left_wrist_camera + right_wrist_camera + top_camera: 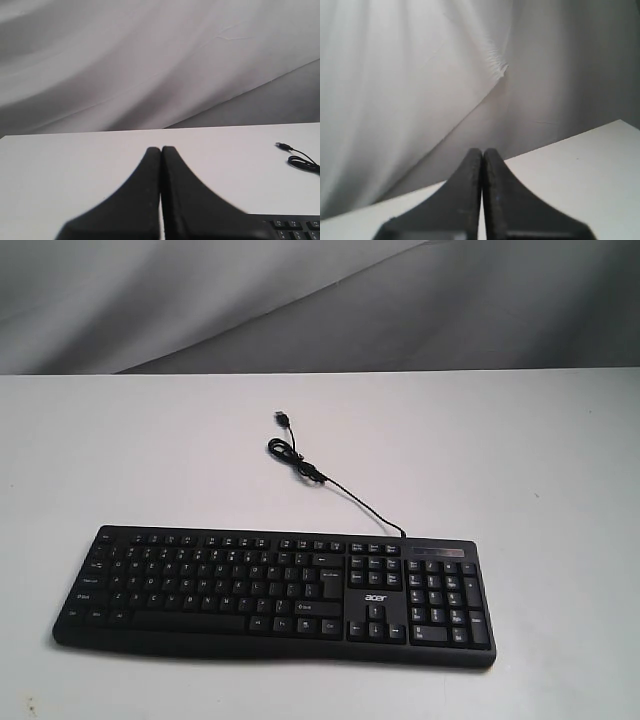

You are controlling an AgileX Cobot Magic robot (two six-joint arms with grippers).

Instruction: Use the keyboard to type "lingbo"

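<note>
A wide black keyboard [275, 592] with white legends, a number pad and a small "acer" logo lies flat near the front of the white table [500, 440]. Its thin black cable [330, 483] curls away toward the back and ends in a loose USB plug [282, 418]. Neither arm shows in the exterior view. In the left wrist view my left gripper [161, 149] is shut and empty above the table, with a corner of the keyboard [295, 227] and the cable [302, 161] off to one side. My right gripper [482, 151] is also shut and empty, facing the backdrop.
A grey-white cloth backdrop [300, 300] hangs behind the table's far edge. Bare white tabletop surrounds the keyboard on all sides.
</note>
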